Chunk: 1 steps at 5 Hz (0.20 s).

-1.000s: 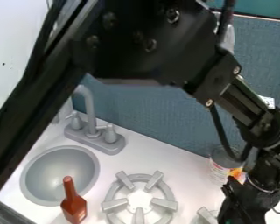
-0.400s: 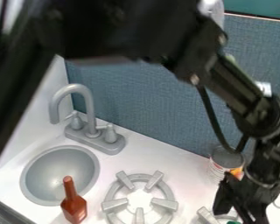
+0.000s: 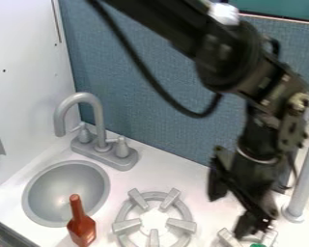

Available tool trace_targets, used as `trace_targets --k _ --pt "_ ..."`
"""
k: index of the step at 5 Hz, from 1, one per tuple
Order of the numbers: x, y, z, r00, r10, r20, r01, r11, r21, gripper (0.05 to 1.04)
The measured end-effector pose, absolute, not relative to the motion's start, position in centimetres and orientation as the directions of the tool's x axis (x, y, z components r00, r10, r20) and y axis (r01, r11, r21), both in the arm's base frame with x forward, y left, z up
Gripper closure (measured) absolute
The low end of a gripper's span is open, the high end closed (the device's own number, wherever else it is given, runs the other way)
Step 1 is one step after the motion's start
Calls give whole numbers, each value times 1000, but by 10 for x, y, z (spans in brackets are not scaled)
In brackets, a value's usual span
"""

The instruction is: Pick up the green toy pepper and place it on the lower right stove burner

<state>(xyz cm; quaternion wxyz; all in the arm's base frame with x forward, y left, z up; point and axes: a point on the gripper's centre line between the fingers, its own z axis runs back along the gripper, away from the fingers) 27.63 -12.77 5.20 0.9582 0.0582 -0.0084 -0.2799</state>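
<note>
"Farther in from the right edge now: the gripper [image 3: 230,213] has shifted across the counter [image 3: 196,173] since the earlier frame, and the arm [image 3: 225,65] has swung out of the upper left, so it comes in from the top edge."

"Is it holding something?"

"Nothing that I can see. Its two fingers stand well apart, with bare white counter between them."

"What's it nearest to?"

"That grey stove ring [image 3: 229,239] at the bottom edge, and the green thing [image 3: 257,245] by it. The nearer finger isn't touching the green thing; I can't tell if it touches the ring. The green thing hasn't moved, nor has the red bottle [image 3: 81,227] just beside the sink [image 3: 63,185]."

"So what could go wrong?"

"With the gripper pointing down like that, the nearer finger could strike a prong of the ring if the arm dropped, and shove the ring aside or jam. Closing down there might nudge the green thing away rather than grip it."

"And higher up?"

"See the cable [image 3: 144,70] looping in front of the blue wall [image 3: 150,135]? A low swing toward the sink could hook it on the tap [image 3: 98,116]. Swinging the other way, the wrist might knock the grey pole [image 3: 304,178]."
</note>
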Motion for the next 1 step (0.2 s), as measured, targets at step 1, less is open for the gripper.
trace_targets --k 1 --pt "251 -89 55 909 -411 -76 417 904 98 83"
